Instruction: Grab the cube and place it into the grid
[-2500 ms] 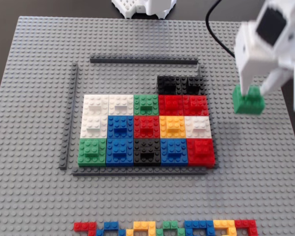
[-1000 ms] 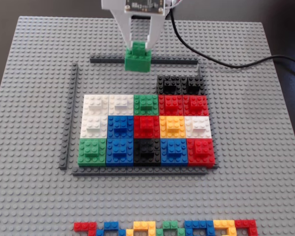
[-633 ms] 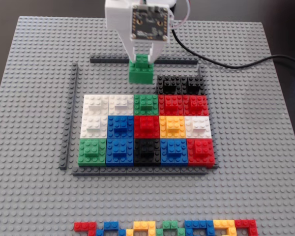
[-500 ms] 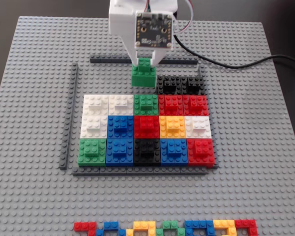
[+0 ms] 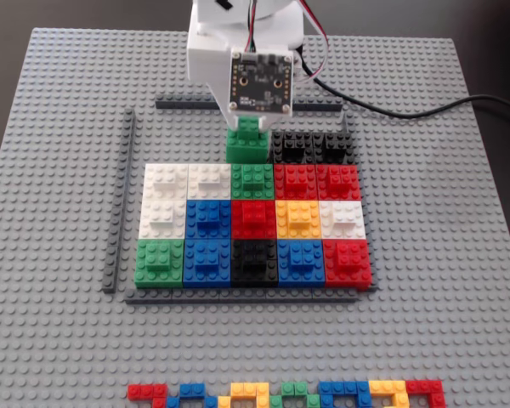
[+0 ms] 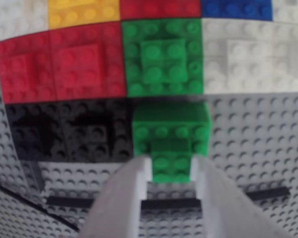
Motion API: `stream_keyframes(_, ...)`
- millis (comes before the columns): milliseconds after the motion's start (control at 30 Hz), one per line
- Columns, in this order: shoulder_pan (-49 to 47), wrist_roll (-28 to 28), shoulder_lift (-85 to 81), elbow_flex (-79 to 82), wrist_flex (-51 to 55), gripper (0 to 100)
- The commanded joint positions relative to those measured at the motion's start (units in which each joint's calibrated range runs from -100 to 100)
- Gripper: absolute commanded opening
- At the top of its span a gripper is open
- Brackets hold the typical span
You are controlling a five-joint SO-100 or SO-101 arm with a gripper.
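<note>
- The white two-finger gripper [image 6: 171, 166] is clamped on the small top brick of the green square plastic Lego cube [image 5: 246, 146], one finger on either side.
- The cube sits at the open slot in the top row of the grid of coloured square blocks [image 5: 255, 223], beside the black blocks [image 5: 310, 146] and above a green one [image 6: 164, 57].
- It looks light, rigid and smooth-sided; that raised brick seems the best hold.

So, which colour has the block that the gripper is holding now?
Green. The gripper pinches the cube by its small top brick, clearest in the wrist view.
</note>
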Motion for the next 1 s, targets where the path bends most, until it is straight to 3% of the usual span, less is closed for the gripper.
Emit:
stream_keyframes(0, -0.79, -0.63, -0.07, -2.34, -0.57, 1)
stream_keyframes(967, -1.45, 0.0, 1.74, -4.42, -2.86, 2)
